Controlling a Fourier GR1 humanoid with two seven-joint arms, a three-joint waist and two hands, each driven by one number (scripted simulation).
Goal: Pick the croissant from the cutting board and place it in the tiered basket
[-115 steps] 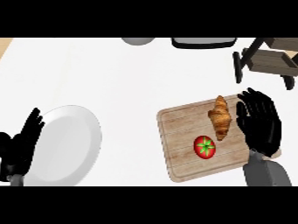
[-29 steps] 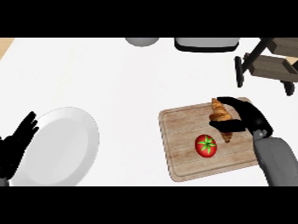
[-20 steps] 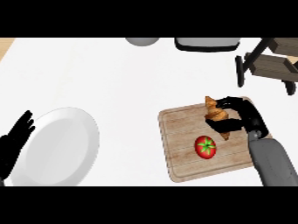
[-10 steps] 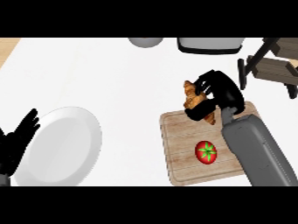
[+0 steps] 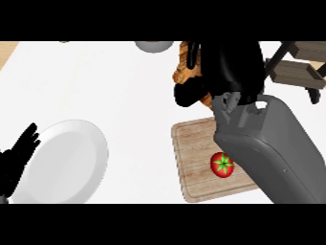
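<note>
Curling round croissant (image 5: 186,67), right hand (image 5: 225,67) fingers (image 5: 190,93), above counter

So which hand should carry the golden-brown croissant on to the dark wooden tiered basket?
Right. The right hand is curled round the golden-brown croissant, lifted beside the dark wooden tiered basket. The left hand rests open by the white plate.

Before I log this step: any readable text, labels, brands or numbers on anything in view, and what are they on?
None: no word, label, brand, number or sign shows on anything.
Checked: the cutting board, the tomato, the white plate, the croissant held in the right hand, the tiered basket and the left hand are all unmarked.
</note>
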